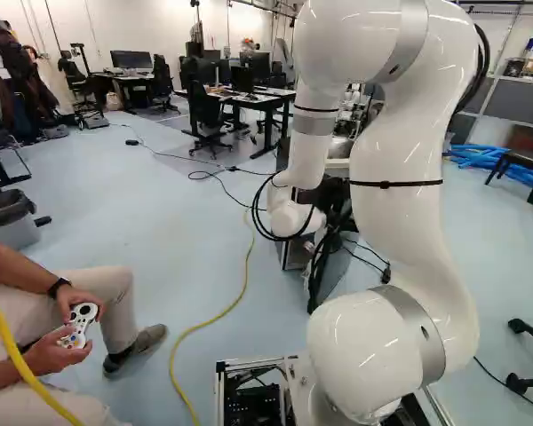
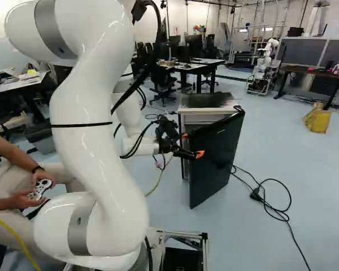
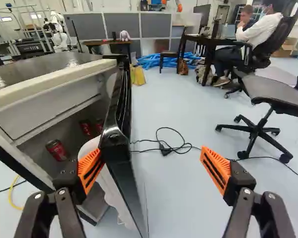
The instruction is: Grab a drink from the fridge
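Red drink cans (image 3: 56, 150) sit low in the open compartment of the mini fridge (image 2: 206, 101), in its shadow. The nearest is deep red with a pale marking and a dull metallic rim; two more show farther in, darker and partly hidden by the door. Whether they stand quite upright I cannot tell.

The fridge has a dark, shiny top with a cream front edge and a pale panel under it. Its door (image 2: 217, 155) stands ajar towards the arm (image 2: 93, 141), glossy black outside, with a white, moulded inner face.

The black gripper (image 2: 192, 144) is at the door's free edge, its fingers wide apart. In the wrist view that edge lies between them: the left orange pad (image 3: 91, 168) is right by the inner side, contact unclear, while the right one is well clear of the outer face. Both are apart from the cans.

Black cable (image 2: 279, 212) loops across the floor right of the door.
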`<state>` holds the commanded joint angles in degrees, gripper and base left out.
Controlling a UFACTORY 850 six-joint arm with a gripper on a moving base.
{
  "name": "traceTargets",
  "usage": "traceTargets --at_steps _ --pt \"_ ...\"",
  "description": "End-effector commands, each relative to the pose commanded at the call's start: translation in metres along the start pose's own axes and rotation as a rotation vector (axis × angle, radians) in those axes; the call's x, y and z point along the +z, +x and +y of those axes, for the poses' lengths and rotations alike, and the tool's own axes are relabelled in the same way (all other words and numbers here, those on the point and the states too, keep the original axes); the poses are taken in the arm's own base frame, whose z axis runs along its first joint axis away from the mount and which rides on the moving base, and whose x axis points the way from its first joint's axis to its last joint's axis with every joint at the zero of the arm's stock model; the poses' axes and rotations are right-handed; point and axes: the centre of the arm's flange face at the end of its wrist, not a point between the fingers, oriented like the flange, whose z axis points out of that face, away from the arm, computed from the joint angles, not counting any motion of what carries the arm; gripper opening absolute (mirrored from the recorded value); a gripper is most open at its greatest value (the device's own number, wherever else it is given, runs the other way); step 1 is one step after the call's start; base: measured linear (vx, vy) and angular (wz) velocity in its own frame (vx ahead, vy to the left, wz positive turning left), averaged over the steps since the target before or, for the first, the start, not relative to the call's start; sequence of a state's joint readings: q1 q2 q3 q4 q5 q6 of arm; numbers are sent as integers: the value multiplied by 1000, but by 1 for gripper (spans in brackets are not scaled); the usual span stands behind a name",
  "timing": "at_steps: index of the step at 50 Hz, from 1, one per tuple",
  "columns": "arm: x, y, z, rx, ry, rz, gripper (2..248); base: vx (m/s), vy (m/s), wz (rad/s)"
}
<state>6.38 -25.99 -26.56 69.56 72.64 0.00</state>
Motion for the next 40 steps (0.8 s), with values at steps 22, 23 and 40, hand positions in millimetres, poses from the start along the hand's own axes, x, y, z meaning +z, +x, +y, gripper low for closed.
traceTargets --at_steps 22,23,40 --pt "3 2 32 7 -92 -7 247 0 0 0" --pt "3 3 33 7 -97 -8 247 0 0 0" --pt "11 6 57 23 -186 -8 247 0 0 0"
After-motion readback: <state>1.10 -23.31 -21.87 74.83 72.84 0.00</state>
